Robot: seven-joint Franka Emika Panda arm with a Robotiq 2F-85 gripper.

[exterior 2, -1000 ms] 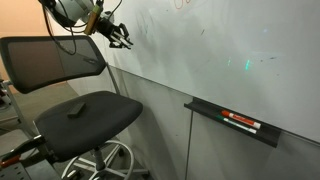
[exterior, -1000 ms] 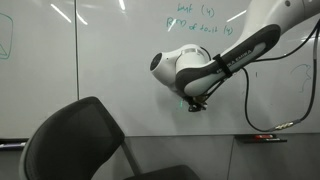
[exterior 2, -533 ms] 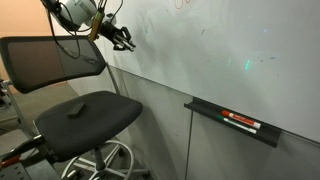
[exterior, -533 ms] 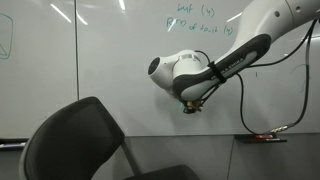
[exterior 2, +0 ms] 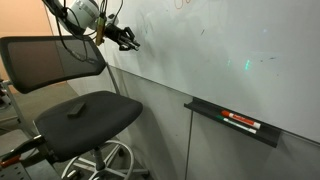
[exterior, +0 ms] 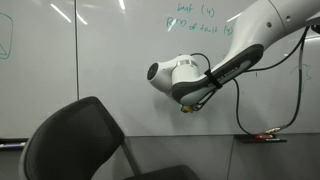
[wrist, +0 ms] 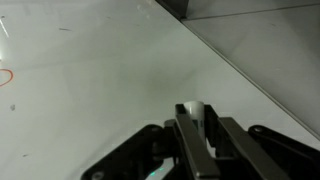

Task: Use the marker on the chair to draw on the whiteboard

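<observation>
**At the whiteboard: marker clamped in the gripper, chair behind**

Across the back of the scene runs the large glossy white whiteboard (exterior: 100, 70), streaked with ceiling-light reflections. Green handwriting (exterior: 195, 20) sits near its top edge in an exterior view, and the wrist view shows a faint orange scribble (wrist: 5, 76) at the far left of the board.

In front of it stands the dark grey office chair (exterior 2: 60, 62) with a rounded, curved backrest and dark seat. It is apart from the board, with its back towards the camera in an exterior view (exterior: 75, 140).

The white and black robot arm (exterior: 225, 62) reaches in along the board, a thin black cable (exterior: 240, 112) hanging below it. Lower on the wall, well to the side of the chair, a shallow black tray (exterior 2: 205, 108) is fixed under the board, and pens (exterior 2: 240, 121) lie in it – one shows red.

The dark two-fingered gripper (exterior 2: 130, 42) points at the board above the chair's backrest. In the wrist view its fingers (wrist: 190, 145) are closed around a short white-barrelled marker (wrist: 193, 110) – the marker is in the grip, not on the chair, and stands out towards the white surface. Whether its tip touches the board cannot be told from any view. In an exterior view the gripper's end sits off the board surface, below the arm's rounded white joint.
</observation>
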